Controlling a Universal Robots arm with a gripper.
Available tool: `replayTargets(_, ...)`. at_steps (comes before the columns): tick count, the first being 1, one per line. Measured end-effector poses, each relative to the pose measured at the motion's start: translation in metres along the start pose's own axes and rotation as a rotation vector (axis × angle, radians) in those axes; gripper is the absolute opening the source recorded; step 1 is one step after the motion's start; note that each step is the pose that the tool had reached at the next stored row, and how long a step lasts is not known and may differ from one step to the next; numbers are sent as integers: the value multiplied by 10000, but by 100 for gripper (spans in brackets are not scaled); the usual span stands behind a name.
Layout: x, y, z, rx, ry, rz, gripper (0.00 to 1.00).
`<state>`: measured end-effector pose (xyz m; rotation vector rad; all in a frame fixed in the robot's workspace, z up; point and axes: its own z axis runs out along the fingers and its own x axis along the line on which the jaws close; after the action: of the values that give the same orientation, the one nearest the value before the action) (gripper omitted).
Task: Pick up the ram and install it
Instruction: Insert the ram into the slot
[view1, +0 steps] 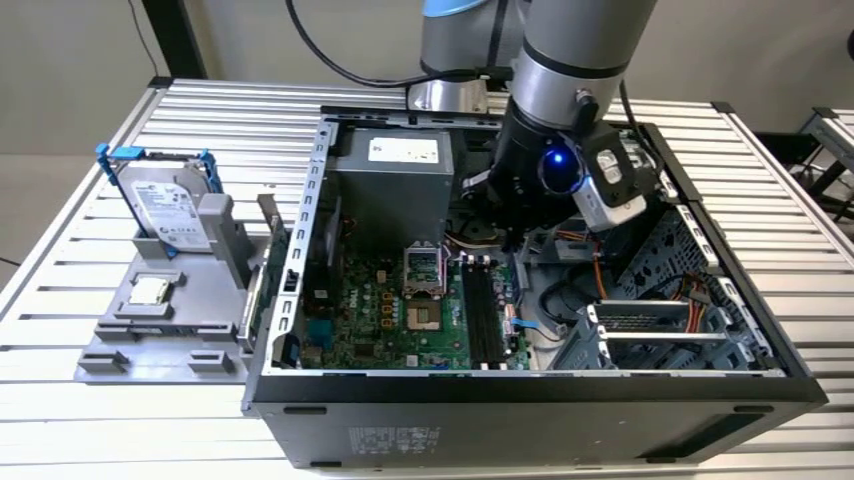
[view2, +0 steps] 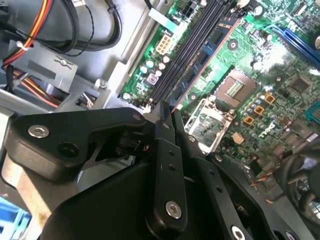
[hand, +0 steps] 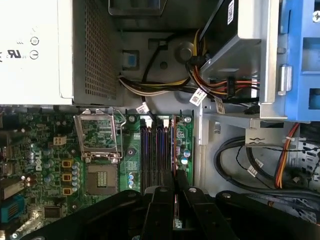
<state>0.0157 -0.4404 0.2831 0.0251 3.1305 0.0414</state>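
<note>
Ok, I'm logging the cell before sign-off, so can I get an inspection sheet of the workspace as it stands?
Surface: slatted metal table carrying the open computer case.
Job's things: ram edge-on in the tool, along the memory slots; seating cannot be told.
Clutter: hard drive and CPU chip on grey fixture beside the case.
Grippers: tool shut on the ram, above the motherboard.
Cables: coloured wire bundle near the slots' end.
Surroundings: another slatted frame at the exterior view's right edge.

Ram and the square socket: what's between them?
In the first wrist view, long black memory slots lie between the ram and the socket.
</note>
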Motion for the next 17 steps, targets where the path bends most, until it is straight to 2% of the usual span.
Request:
replayTargets(3, 0, -1, 7, 0, 3, 0, 0)
replayTargets(12, 0, -108, 168, -2, 1, 0, 0)
replayTargets(17, -10, -130, 258, 3, 2, 0, 0)
